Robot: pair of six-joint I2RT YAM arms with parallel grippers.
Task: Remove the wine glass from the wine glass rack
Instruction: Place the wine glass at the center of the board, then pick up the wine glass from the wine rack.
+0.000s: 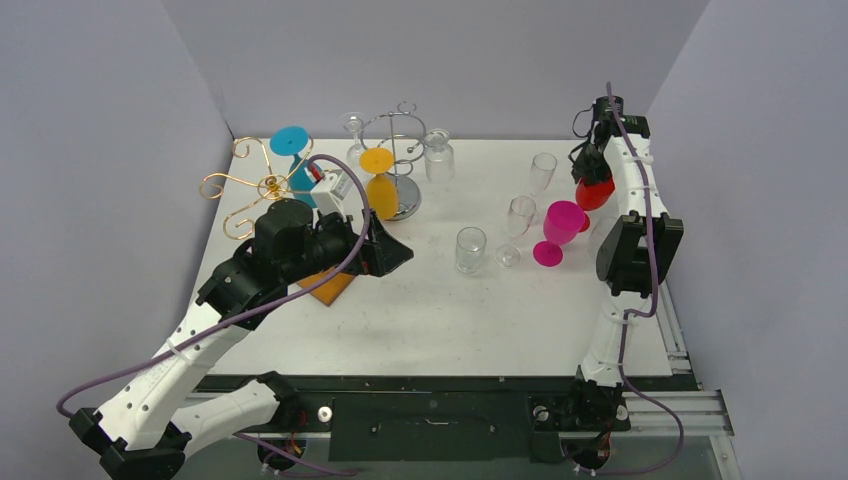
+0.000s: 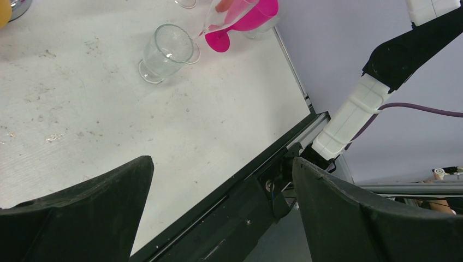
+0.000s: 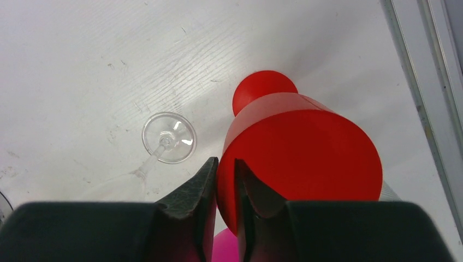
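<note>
A silver wine glass rack [image 1: 402, 150] stands at the back centre. An orange wine glass [image 1: 380, 185] and clear glasses [image 1: 438, 155] hang on it upside down. A gold wire rack [image 1: 245, 185] at the back left holds a blue glass [image 1: 292, 143]. My right gripper [image 1: 590, 172] [image 3: 225, 164] is slightly open around the rim of a red wine glass [image 1: 597, 192] [image 3: 300, 153] at the far right. I cannot tell whether its foot touches the table. My left gripper [image 1: 395, 252] [image 2: 223, 164] is open and empty, in front of the silver rack.
A pink wine glass [image 1: 558, 230] [image 2: 245, 22], a clear tumbler [image 1: 470, 250] [image 2: 166, 52], a clear wine glass [image 1: 515, 225] and a flute [image 1: 542, 172] stand on the right half of the table. An orange block [image 1: 330, 285] lies under my left arm.
</note>
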